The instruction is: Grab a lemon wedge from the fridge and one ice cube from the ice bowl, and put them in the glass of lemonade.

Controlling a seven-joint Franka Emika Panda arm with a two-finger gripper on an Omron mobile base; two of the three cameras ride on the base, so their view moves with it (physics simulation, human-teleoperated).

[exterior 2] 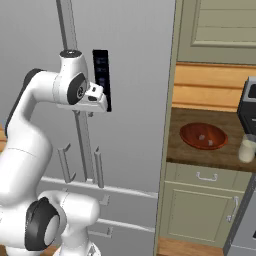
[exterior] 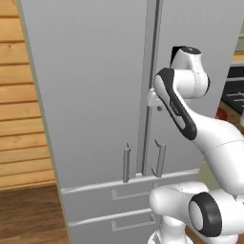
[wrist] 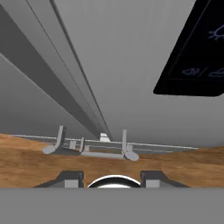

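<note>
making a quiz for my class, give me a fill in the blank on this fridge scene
1. Both doors of the fridge are ____.
2. The ice bowl sits on the counter to the ____ of the fridge.
3. The glass of lemonade stands ____ the bowl, not in it.

Missing words: closed; right; beside

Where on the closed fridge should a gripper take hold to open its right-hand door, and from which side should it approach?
Grip the right door's vertical bar handle, beside the centre seam of the fridge. It stands off the door face, leaving a gap behind for a finger. Come straight at the front with the gripper turned so its fingers straddle the upright bar sideways.
</note>
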